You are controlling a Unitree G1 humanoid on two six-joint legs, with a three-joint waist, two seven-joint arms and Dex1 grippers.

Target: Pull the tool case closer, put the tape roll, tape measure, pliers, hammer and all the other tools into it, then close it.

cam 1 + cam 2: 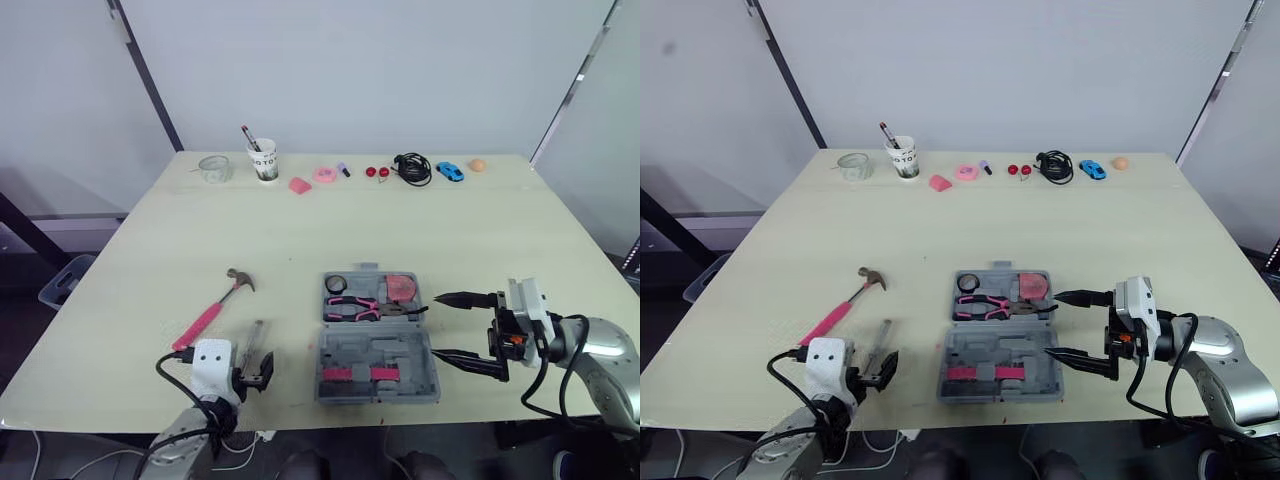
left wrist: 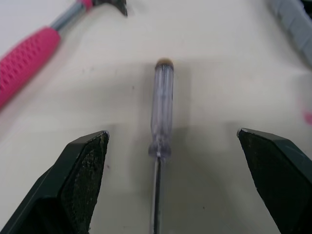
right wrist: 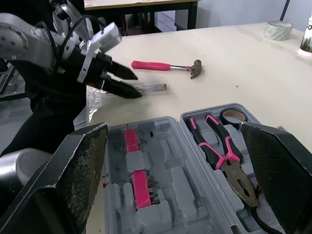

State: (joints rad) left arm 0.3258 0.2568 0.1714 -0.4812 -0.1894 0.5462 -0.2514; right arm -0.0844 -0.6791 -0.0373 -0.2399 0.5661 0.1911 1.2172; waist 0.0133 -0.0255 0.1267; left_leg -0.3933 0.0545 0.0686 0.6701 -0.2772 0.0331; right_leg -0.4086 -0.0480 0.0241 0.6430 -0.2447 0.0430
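Observation:
The grey tool case (image 1: 378, 372) lies open near the table's front edge. Its far half holds pink-handled pliers (image 1: 360, 305), a dark tape roll (image 1: 335, 284) and a red tape measure (image 1: 402, 288). Left of it lie a pink-handled hammer (image 1: 213, 310) and a clear-handled screwdriver (image 2: 161, 109). My left gripper (image 2: 173, 132) is open, low over the table, its fingers on either side of the screwdriver's shaft. My right gripper (image 1: 455, 330) is open just right of the case, holding nothing, pointing at the case (image 3: 161, 180).
Along the table's back edge stand a clear tape roll (image 1: 214, 168), a paper cup with pens (image 1: 264, 158), pink items (image 1: 312, 178), a black cable (image 1: 412, 168), a blue toy car (image 1: 450, 171) and an orange ball (image 1: 478, 165).

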